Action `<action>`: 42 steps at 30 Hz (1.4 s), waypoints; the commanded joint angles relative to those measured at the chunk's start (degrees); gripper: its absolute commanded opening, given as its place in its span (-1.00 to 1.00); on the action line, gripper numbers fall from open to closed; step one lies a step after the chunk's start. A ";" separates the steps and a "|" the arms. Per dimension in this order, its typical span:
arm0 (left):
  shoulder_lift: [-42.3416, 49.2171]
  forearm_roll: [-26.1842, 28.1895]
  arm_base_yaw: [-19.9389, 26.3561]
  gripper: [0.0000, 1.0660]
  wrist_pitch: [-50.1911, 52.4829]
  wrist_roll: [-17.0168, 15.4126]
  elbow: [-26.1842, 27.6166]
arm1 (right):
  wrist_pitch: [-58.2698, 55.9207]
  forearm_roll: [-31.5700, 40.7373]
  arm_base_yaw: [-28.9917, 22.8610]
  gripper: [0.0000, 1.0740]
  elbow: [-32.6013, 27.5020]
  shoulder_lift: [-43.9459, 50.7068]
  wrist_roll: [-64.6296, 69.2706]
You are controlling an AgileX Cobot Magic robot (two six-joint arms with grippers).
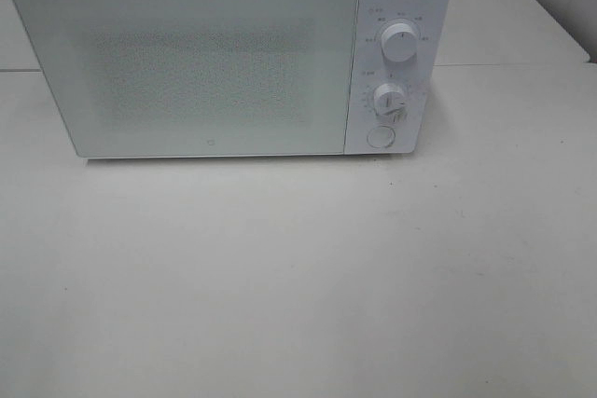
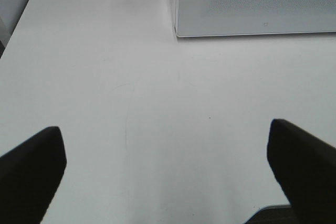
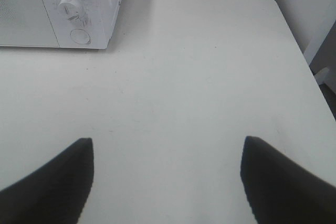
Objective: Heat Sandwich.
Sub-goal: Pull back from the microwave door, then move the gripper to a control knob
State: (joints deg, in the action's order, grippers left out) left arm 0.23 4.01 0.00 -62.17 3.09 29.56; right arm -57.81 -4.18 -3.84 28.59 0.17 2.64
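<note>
1. The white table (image 1: pixel 298 305) is carrying everything I am working over. Both of my arms are hovering above bare stretches of it, out in front of the oven.
2. The white microwave oven (image 1: pixel 229 53) is sitting at the far side of the table, facing me. I am judging that the task is at its opening step, with nothing being heated as far as I can tell.
3. Its door (image 1: pixel 140 6) is lying shut, flush with the control panel. The speckled window is giving nothing away about the inside.
4. The sandwich is not showing in any of my three views, on the table or in either tool. I cannot say where it is lying; it may be out of frame or behind that door.
5. My left tool (image 2: pixel 165 145) is gaping wide and gripping nothing, with the oven's front left corner ahead of it. My right tool (image 3: pixel 168 142) is also spread wide and empty, facing the control panel.
6. The upper dial (image 1: pixel 399 41) and the lower dial (image 1: pixel 389 100) are sitting one above the other on that panel.
7. The round button (image 1: pixel 379 137) is sitting just below the lower dial. I am guessing it releases the door, so the next move is probably calling for my right tool, the nearer one. It would need to press the button squarely without nudging the dial above it.
</note>
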 commanded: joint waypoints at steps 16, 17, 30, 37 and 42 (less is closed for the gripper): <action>1.15 0.11 0.06 0.89 1.03 -0.29 -0.06 | 0.63 0.17 0.46 0.40 -0.06 1.49 -0.46; 1.15 0.11 0.06 0.89 1.03 -0.29 -0.06 | 0.63 0.23 0.46 0.40 -0.06 1.49 -0.46; 1.15 0.11 0.06 0.89 1.03 -0.29 -0.06 | 1.89 -0.40 0.46 0.48 3.78 -4.13 -0.52; 1.15 0.11 0.06 0.89 1.03 -0.29 -0.06 | 6.13 -0.34 0.46 0.50 3.72 -11.17 -0.46; 1.15 0.11 0.06 0.89 1.03 -0.29 -0.06 | 11.06 -0.11 0.46 0.49 3.72 -14.78 -0.46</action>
State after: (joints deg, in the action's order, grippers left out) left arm 0.23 4.01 0.00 -61.76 3.09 29.56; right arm -50.19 -4.35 -3.84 31.80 -13.06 2.64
